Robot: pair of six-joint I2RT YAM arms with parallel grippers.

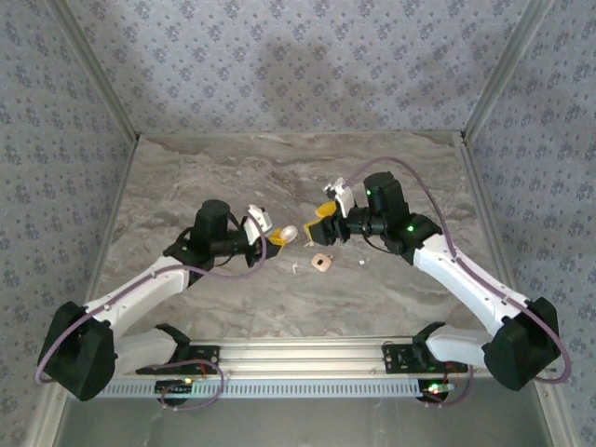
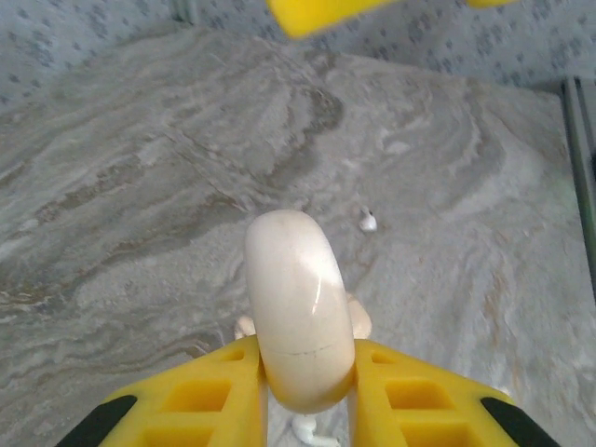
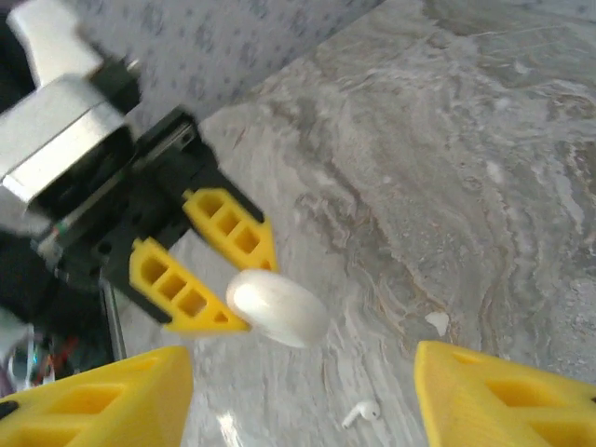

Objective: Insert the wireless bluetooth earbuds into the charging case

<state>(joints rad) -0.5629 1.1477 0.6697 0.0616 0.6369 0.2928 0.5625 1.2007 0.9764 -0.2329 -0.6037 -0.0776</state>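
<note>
My left gripper is shut on the charging case, a smooth white oval held closed and edge-on between the yellow fingers above the table. The case also appears in the right wrist view. One earbud lies on the marble below the case, and another earbud lies further right. In the top view the two earbuds are white specks. My right gripper hovers open facing the case, with nothing between its fingers.
A tan rounded square lies on the marble table just below the two grippers, between the two earbuds. Patterned walls close in the table at the back and both sides.
</note>
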